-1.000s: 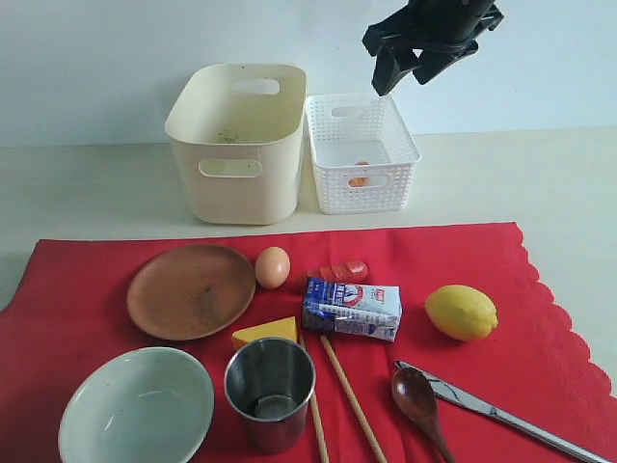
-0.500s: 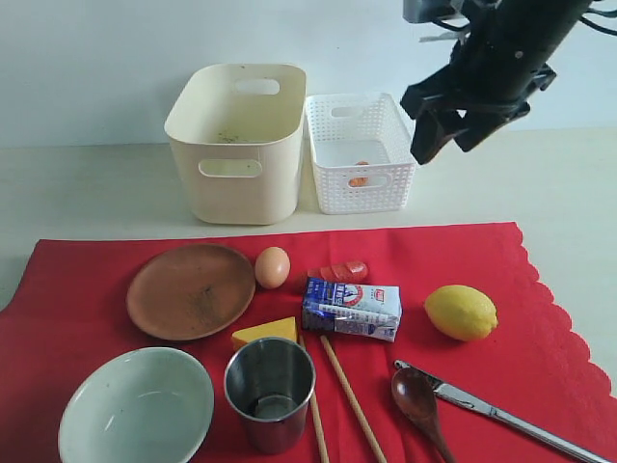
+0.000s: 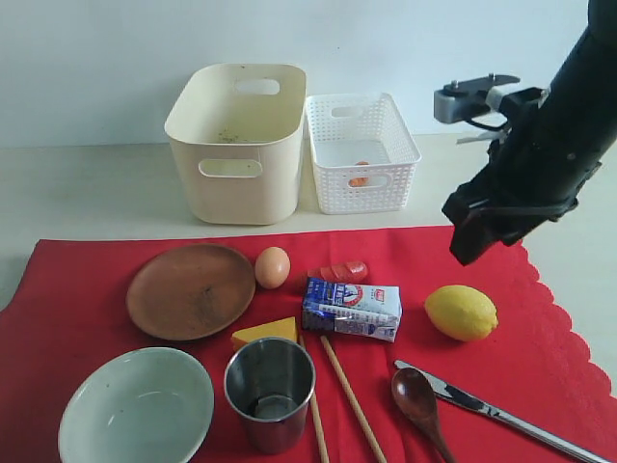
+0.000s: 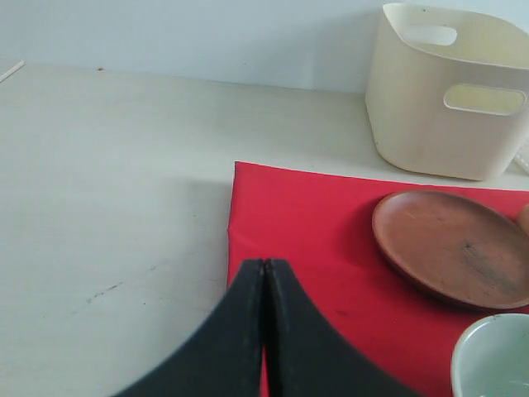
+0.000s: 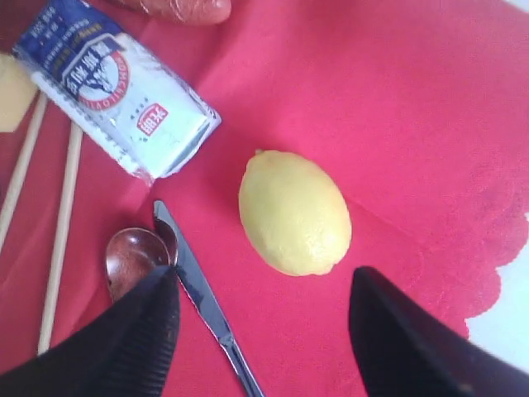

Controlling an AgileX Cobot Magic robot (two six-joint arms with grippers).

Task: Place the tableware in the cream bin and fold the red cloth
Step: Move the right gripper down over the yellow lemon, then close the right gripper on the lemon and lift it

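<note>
exterior view: right gripper point(image 3: 474, 239) has dropped from the far white basket point(image 3: 362, 154) toward the lemon point(image 3: 461, 312), fingers wide, empty; left gripper point(image 4: 264, 269) pinched together; plate point(image 3: 191, 290) unbinned.

red cloth point(image 3: 87, 280), cream bin point(image 3: 236, 188), yellow lemon point(image 3: 461, 312)

The right end effector point(image 3: 470, 241) is on the move! A second ago it hung high at one o'clock in the exterior view, above the white lattice basket point(image 3: 362, 154). Half a second on, it had cleared the basket's far corner. Now it has dropped out toward three o'clock and hovers over the red cloth point(image 3: 540, 357), with the lemon point(image 3: 461, 312) at its six o'clock.
</note>
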